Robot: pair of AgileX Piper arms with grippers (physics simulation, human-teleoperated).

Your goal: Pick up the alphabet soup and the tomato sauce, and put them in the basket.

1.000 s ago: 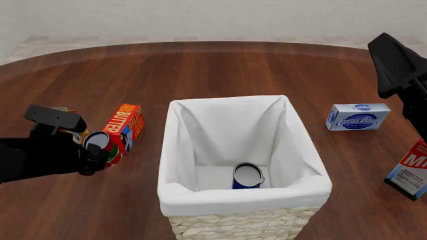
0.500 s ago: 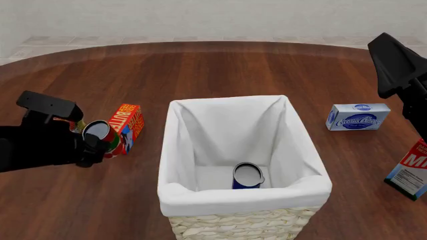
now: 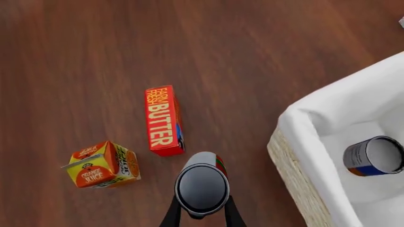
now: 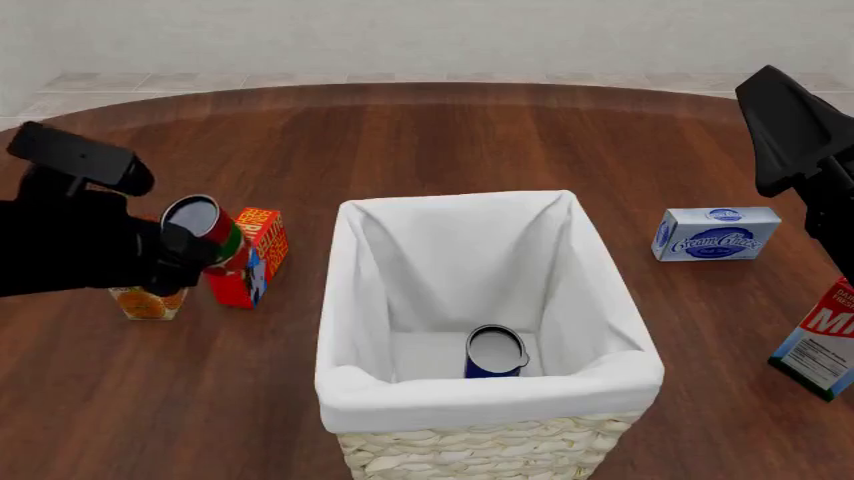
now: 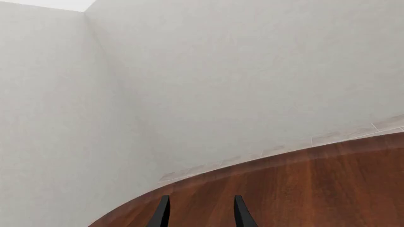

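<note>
A: Front view first — where is the tomato sauce [image 4: 203, 228]?

B: In the air near the table's left edge, clamped in the left gripper [image 4: 180, 262], above the butter box [image 4: 255, 256] and the orange juice carton [image 4: 144, 301]. Its long axis is tilted, the grey top turned up and toward the camera, the base pointing away and down.

A: And from the left wrist?

B: The two fingers [image 3: 170, 215] press on either side of the tomato sauce [image 3: 202, 184], whose metal top faces the lens, so its axis runs roughly along the fingers.

A: The alphabet soup [image 4: 494, 352]?

B: Inside the basket [image 4: 489, 387], on the white lining at the end nearer the camera — upright, pale top up.

A: The right gripper [image 5: 198, 213]?

B: Raised over the table's right edge, its fingers spread with nothing between them, aimed at the far edge and the wall. A cream cheese box [image 4: 715, 233] and a milk carton [image 4: 822, 341] sit by the right edge.
</note>
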